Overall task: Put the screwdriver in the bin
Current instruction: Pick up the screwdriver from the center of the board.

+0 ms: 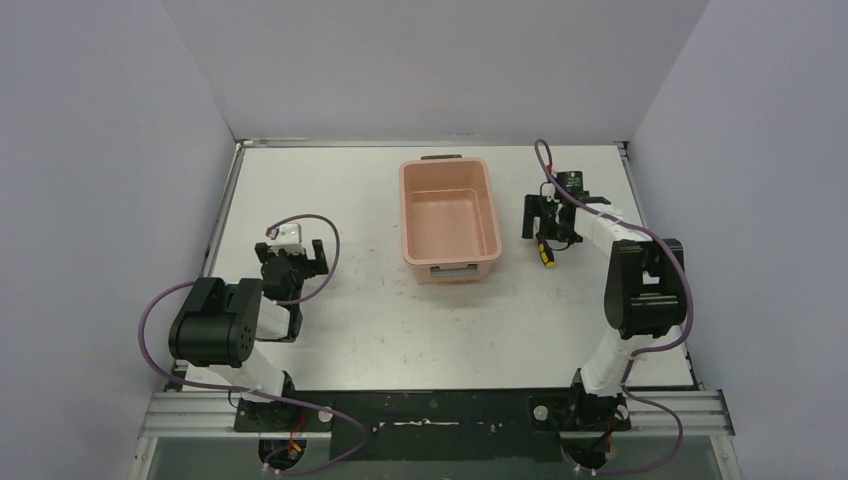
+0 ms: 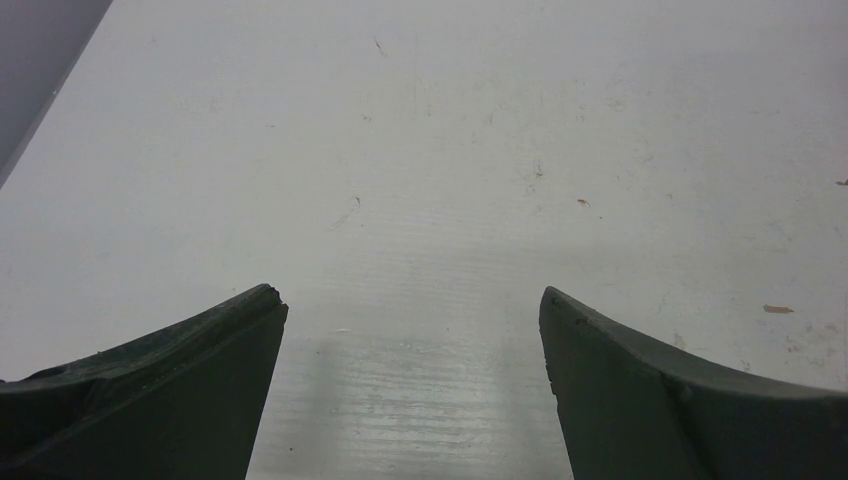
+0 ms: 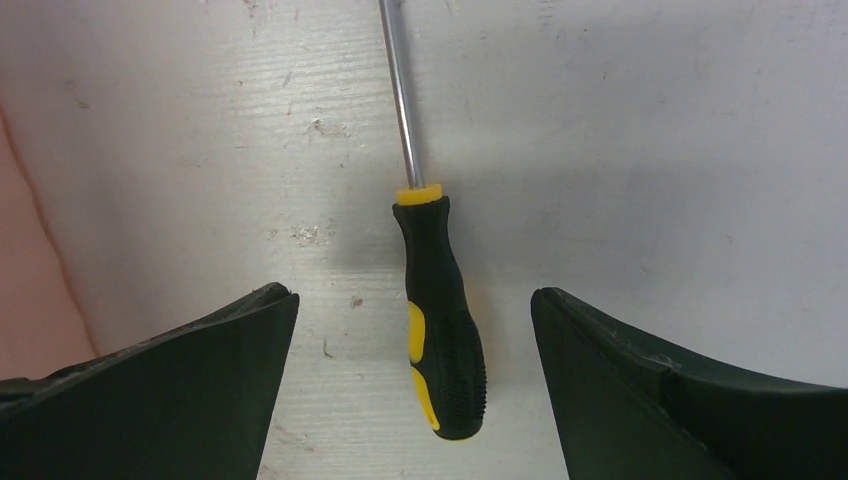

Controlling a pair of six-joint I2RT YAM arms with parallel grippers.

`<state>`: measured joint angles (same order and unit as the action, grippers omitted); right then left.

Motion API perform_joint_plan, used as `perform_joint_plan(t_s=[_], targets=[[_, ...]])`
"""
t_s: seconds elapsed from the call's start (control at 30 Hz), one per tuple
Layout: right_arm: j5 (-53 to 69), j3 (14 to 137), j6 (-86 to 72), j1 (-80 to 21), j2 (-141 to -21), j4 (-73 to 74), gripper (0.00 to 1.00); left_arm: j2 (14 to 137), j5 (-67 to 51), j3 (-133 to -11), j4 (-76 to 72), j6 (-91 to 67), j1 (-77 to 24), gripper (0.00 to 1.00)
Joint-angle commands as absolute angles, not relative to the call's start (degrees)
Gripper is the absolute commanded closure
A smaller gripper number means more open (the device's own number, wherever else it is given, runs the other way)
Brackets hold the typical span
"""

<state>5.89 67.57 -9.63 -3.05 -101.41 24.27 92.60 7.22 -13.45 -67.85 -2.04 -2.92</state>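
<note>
The screwdriver (image 3: 438, 320) lies flat on the white table, its black-and-yellow handle toward the camera and its thin metal shaft (image 3: 400, 90) running away. My right gripper (image 3: 412, 300) is low over it and open, one finger on each side of the handle with table showing in both gaps. From above, the handle end (image 1: 546, 259) peeks out below the right gripper (image 1: 549, 222), just right of the salmon-pink bin (image 1: 449, 215). A sliver of the bin (image 3: 25, 300) shows at the left edge of the right wrist view. My left gripper (image 2: 412, 300) is open over bare table.
The left arm (image 1: 290, 258) rests folded at the table's left side, well clear of the bin. Grey enclosure walls stand behind and on both sides of the table. A metal rail runs along the near edge by the arm bases.
</note>
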Motion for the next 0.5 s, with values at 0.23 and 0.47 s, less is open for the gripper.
perform_joint_plan(t_s=[0.23,0.47], targets=[[7.9,68.0,-9.1,-2.4,-106.6,21.3,0.21,92.2,6.9,-14.5,-69.5,-1.5,-3.0,0.03],[7.9,68.3,-8.8,-2.4,-107.9,21.7,0.54,92.2,6.9,-14.5,-69.6,-1.5,-3.0,0.03]])
